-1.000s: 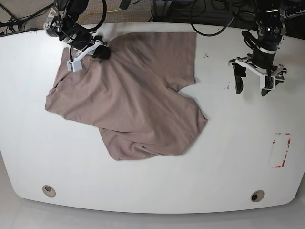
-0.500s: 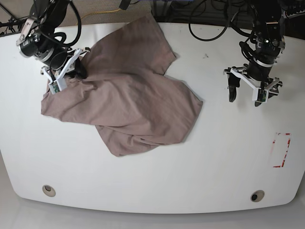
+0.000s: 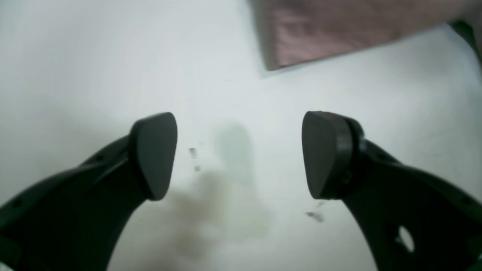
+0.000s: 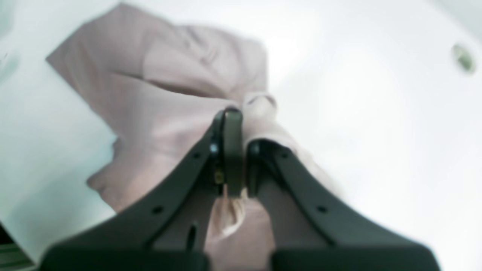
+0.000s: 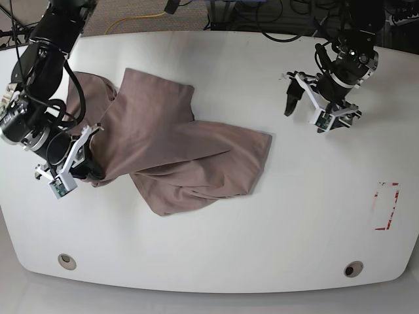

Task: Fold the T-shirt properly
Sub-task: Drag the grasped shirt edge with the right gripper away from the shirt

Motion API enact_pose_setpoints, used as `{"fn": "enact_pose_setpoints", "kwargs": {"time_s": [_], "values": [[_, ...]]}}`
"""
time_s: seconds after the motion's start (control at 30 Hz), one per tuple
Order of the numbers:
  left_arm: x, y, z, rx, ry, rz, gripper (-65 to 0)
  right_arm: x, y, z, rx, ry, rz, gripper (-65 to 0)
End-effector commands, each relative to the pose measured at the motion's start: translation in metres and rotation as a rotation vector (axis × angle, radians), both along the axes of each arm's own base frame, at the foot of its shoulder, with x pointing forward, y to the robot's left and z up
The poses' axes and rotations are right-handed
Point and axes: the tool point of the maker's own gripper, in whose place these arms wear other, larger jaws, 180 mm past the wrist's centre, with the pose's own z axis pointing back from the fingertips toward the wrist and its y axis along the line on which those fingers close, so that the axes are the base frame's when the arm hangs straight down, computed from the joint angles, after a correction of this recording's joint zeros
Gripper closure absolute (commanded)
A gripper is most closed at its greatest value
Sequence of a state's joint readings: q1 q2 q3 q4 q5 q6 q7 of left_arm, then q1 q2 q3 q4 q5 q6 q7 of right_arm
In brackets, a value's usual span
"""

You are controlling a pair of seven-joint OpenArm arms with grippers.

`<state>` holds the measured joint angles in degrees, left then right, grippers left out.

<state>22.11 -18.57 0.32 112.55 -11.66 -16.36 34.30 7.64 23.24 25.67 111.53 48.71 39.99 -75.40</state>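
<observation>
2 grippers were mine at this moment, and they stood in very different states. My right gripper (image 5: 73,171), at the lower left of the base view, had its fingers pressed together on a bunched edge of the T-shirt (image 5: 177,154); in the right wrist view the dark fingers (image 4: 229,143) met with a roll of mauve-brown cloth squeezed between them and poking out past the tips. My left gripper (image 5: 319,108), at the upper right of the base view, hung over the bare white table (image 5: 314,216) with its jaws spread wide and nothing between them. In the left wrist view its 2 pads (image 3: 154,154) stood well apart over the white surface, where a few small dark specks (image 3: 194,158) showed, and only a corner of the T-shirt (image 3: 320,34) reached into the top of that frame.

The T-shirt lay crumpled across the left and centre of the table in the base view, doubled over itself in overlapping layers, its left end drawn toward my right gripper and its right edge ending near the middle of the frame, well apart from my left gripper. A red-marked rectangle (image 5: 386,206) sat at the right edge of the table, and 2 round holes (image 5: 67,261) showed near the table's lower corners
</observation>
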Motion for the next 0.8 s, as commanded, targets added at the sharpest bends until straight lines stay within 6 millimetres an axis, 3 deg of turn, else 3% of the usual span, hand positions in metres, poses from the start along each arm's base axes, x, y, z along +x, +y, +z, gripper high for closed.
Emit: {"fn": "enact_pose_setpoints", "kwargs": {"time_s": [0.0,0.23,0.47,0.53,0.7,0.77], "values": [[0.001,-0.009,0.006,-0.009,-0.022,-0.031,-48.5,0.012,-0.003,0.028,-0.039,-0.078,0.023,0.0],[-0.013,-0.037,-0.017,-0.033,0.047,-0.116,-48.5,0.031,-0.001,0.064,-0.132,-0.157,0.076,0.0],[-0.002,-0.056,-0.040,0.046,0.053,-0.161,-48.5,0.042,-0.018,0.105,-0.206,-0.245,0.056,0.0],[0.009,-0.064,-0.040,0.023,0.046,-0.151,-48.5,0.043,-0.023,0.118,-0.229,-0.272,0.051,0.0],[0.015,-0.077,-0.050,-0.018,0.070,-0.134,-48.3,0.043,-0.036,0.136,-0.283,-0.302,0.032,0.0],[0.029,-0.081,-0.045,-0.029,0.050,-0.130,-48.3,0.045,-0.038,0.143,-0.288,-0.320,0.025,0.0]]}}
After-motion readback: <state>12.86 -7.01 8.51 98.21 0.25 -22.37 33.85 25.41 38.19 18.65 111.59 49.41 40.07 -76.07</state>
